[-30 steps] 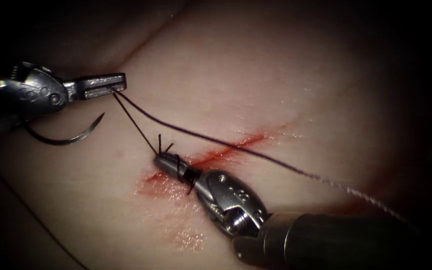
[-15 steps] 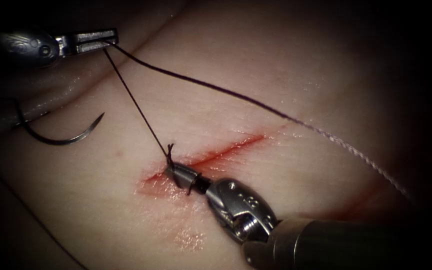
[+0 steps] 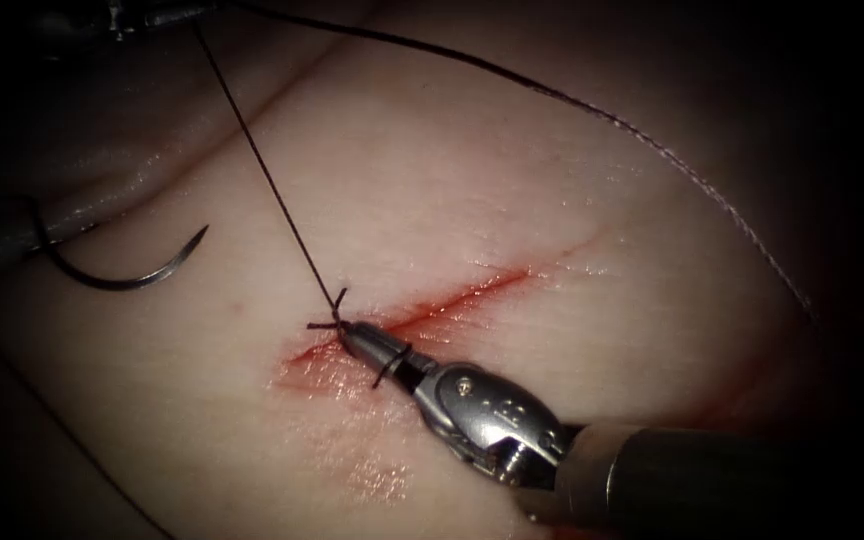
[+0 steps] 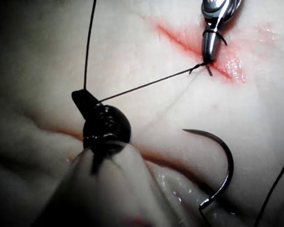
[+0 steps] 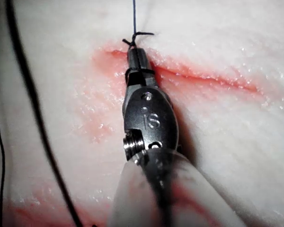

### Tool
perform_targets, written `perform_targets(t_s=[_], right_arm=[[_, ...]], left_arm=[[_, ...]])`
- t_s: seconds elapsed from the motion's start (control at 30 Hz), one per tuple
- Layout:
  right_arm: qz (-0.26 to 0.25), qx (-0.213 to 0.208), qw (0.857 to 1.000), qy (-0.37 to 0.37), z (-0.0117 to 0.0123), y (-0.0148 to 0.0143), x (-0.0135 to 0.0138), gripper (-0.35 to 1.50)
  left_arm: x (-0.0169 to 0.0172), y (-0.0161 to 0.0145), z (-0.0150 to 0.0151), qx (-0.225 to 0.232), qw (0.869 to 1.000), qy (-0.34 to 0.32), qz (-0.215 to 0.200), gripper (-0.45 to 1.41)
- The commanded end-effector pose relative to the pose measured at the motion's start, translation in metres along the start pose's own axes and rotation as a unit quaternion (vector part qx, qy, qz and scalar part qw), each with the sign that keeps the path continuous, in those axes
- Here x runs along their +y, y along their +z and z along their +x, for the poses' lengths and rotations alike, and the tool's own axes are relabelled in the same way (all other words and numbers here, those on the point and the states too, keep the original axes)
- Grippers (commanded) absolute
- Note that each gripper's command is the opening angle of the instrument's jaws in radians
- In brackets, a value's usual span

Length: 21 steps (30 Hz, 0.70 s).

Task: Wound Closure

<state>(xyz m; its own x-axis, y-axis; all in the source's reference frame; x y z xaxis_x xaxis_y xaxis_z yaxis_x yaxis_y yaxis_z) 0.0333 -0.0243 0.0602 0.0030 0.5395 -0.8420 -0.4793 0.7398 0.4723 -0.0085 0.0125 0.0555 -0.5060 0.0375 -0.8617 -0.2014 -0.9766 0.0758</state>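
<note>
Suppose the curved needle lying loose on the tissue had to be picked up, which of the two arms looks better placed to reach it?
Probably the left. The needle lies free on the tissue, left of the cut, on the left tool's side. The right tool sits at the cut holding the thread. But the left also grips thread.

The bare tissue (image 3: 552, 180) at two o'clock of the cut (image 3: 452, 300) is left open, crossed above by a slack run of thread (image 3: 592, 110). The eleven o'clock approach is barred by a taut strand running to the left tool (image 3: 167, 12), whose jaws are closed on it. At nine o'clock the needle (image 3: 122, 275) lies loose on the tissue. The cut's left end is occupied by the right tool (image 3: 347, 330), clamped on the thread end.
</note>
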Motion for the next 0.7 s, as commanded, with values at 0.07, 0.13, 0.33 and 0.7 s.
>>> perform_targets(t_s=[0.07,0.13,0.33,0.7], right_arm=[[0.006,-0.004,0.999,-0.041,-0.0007,0.0003,-0.0006,-0.35],[0.008,-0.01,0.998,-0.063,-0.0006,0.0002,-0.0006,-0.35],[0.004,-0.025,0.992,-0.121,-0.0004,0.0002,-0.0009,-0.35],[0.006,-0.036,0.986,-0.164,-0.0003,-0.0005,-0.0012,-0.35]], left_arm=[[-0.0002,0.0006,-0.0003,0.0,1.0,-0.004,0.0,-0.45],[-0.0006,0.0004,-0.0003,0.002,1.0,-0.012,0.001,-0.45],[-0.0014,0.0,-0.0007,0.01,0.999,-0.031,0.008,-0.45],[-0.0028,0.0002,-0.0006,0.015,0.999,-0.044,0.012,-0.45]])
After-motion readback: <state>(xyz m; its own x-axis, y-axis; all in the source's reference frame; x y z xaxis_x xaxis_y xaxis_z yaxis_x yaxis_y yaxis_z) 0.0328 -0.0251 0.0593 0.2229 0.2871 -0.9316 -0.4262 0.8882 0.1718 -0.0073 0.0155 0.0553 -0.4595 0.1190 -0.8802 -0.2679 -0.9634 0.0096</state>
